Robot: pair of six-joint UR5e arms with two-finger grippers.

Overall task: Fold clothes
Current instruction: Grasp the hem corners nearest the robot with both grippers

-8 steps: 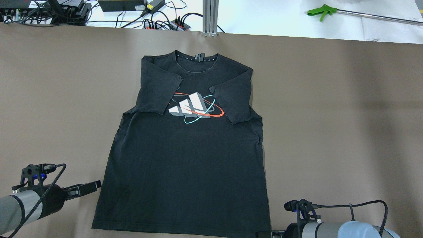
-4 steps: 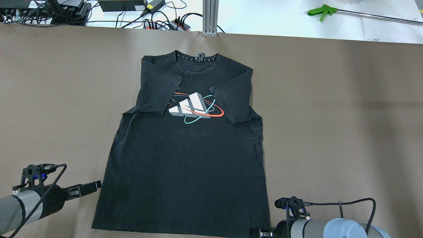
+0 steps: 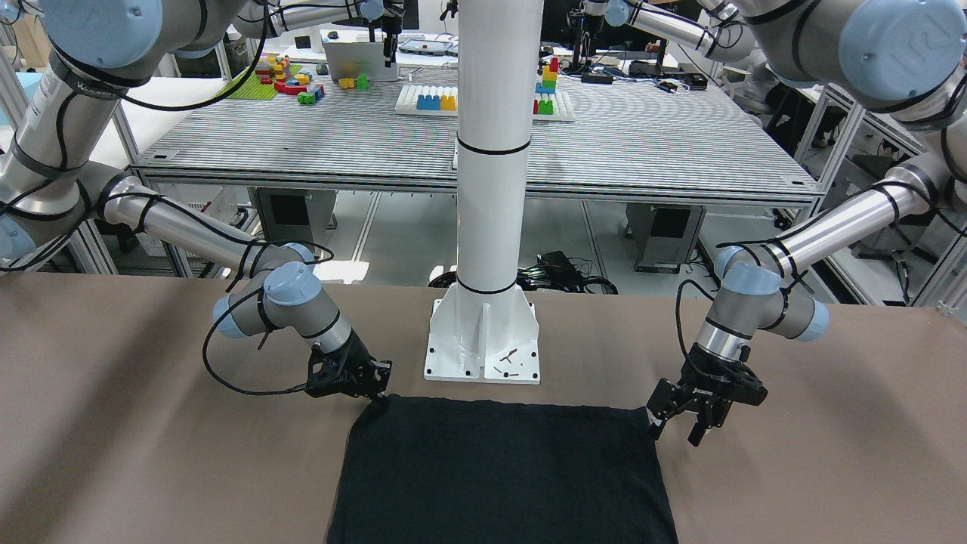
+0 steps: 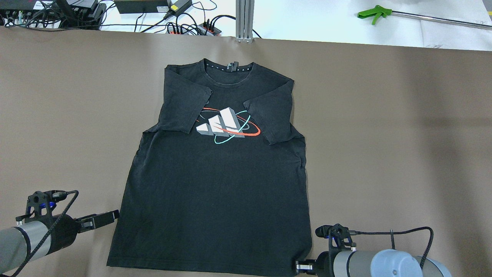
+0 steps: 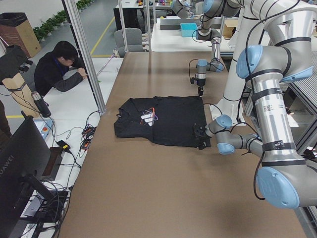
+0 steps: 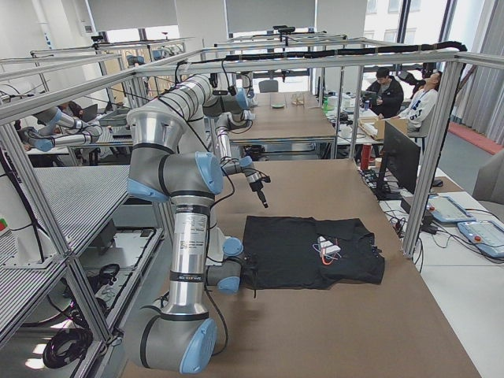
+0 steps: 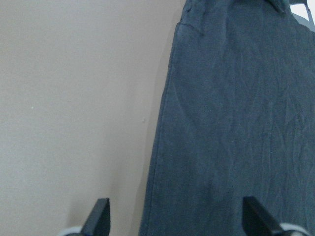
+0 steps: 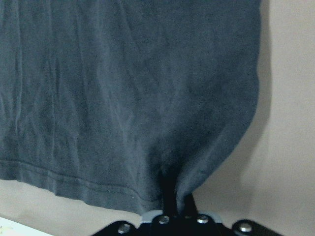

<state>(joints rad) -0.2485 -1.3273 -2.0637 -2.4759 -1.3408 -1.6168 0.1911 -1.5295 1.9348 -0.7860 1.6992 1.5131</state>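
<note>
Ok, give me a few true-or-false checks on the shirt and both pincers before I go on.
1. Both sleeves are folded in over the chest of the shirt. True.
2. The left pincer is shut on the shirt's side edge. False: it is open, with its fingers apart at that edge.
3. The right pincer has a hem corner pinched. True: the wrist view shows fabric puckered into it.
4. The shirt lies print side down. False: the logo faces up.
5. The collar points towards the robot. False: it lies at the far end and the hem is nearest the robot.
</note>
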